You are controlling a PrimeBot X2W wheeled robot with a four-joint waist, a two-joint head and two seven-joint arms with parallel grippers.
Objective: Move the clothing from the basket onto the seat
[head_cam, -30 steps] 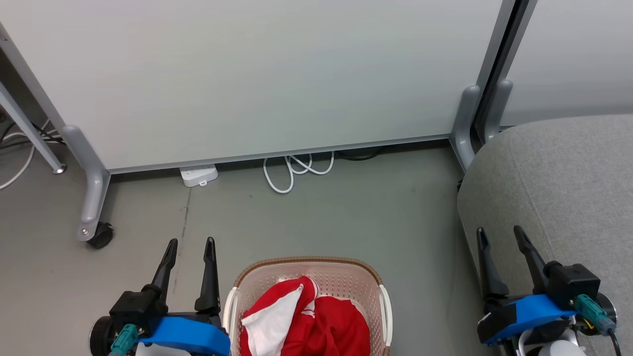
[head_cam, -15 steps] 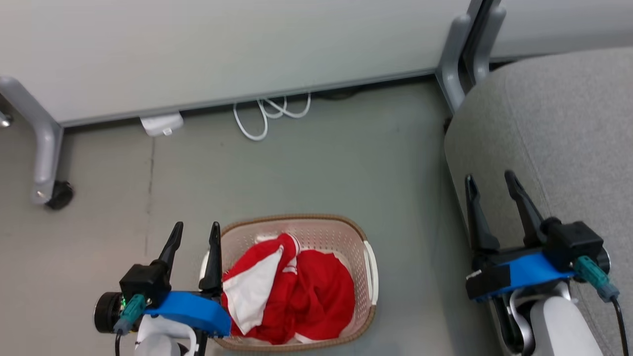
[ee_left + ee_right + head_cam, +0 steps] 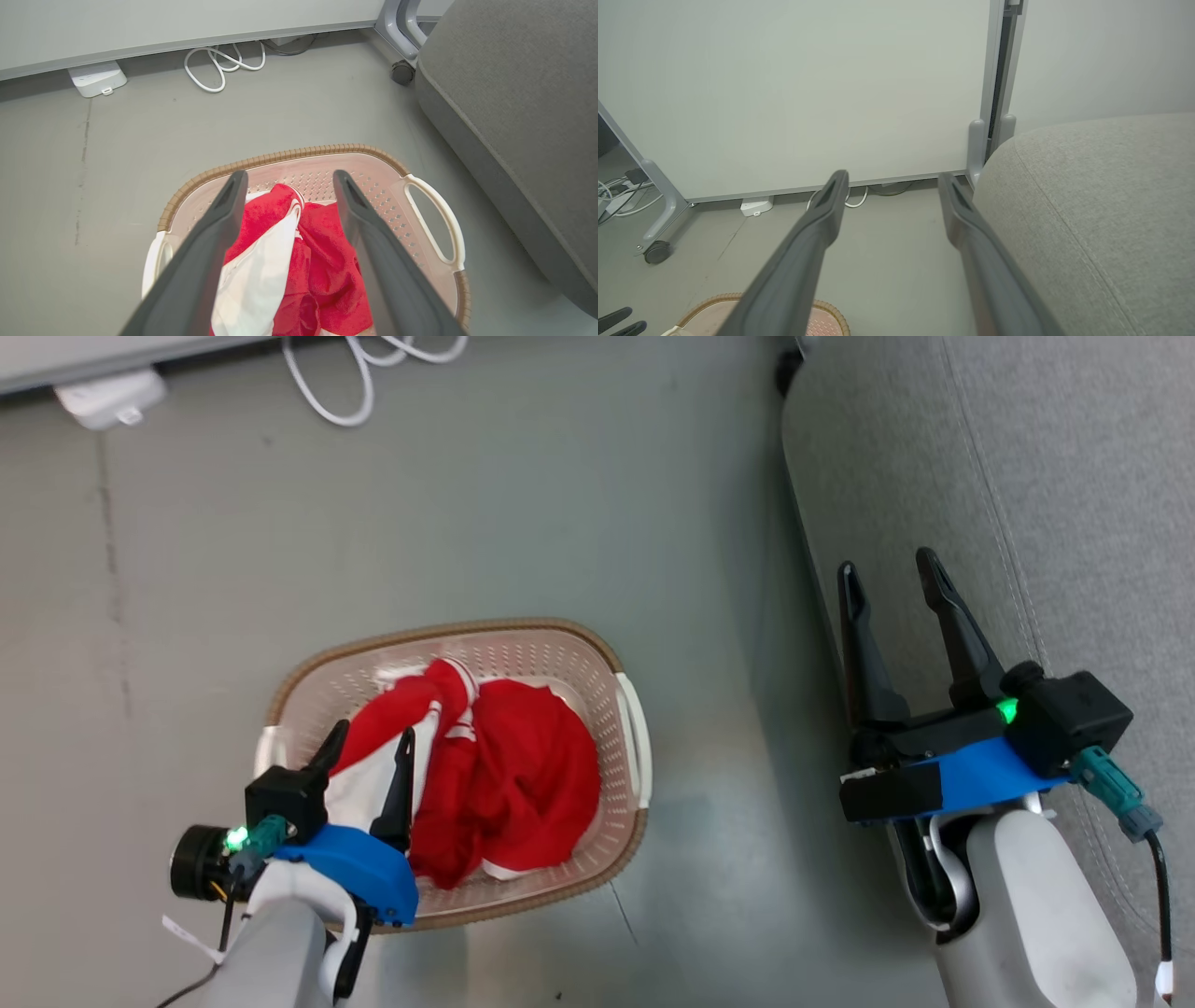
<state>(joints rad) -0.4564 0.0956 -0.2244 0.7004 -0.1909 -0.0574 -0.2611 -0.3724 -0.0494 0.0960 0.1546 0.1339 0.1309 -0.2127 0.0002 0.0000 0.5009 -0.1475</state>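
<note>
1. Clothing (image 3: 523, 775): a red heap with a white panel showing, lying inside the basket (image 3: 607, 663), lower left of centre in the head view.
2. Basket: cream, perforated, with a brown rim. It stands on the grey floor (image 3: 560, 476), apart from the seat (image 3: 934, 448), which runs down the right side of the frame.
3. Left claw (image 3: 372, 733): lower left of the frame, open, with nothing between its fingers. Its tips are over the left part of the basket, above the white panel. I cannot tell whether they touch the fabric. In the left wrist view the fingers (image 3: 205, 261) frame the clothing (image 3: 322, 261).
4. Right claw (image 3: 885, 563): right of centre, open and empty, its fingers pointing up the frame over the seat's edge. In the right wrist view the seat (image 3: 1101, 196) lies at the right, a pale partition panel (image 3: 784, 93) fills the upper frame, and the basket (image 3: 710, 315) is at the bottom left.
5. Upper left of the head view: a looped white cable (image 3: 355, 392) and a white box (image 3: 107, 397) on the floor.
</note>
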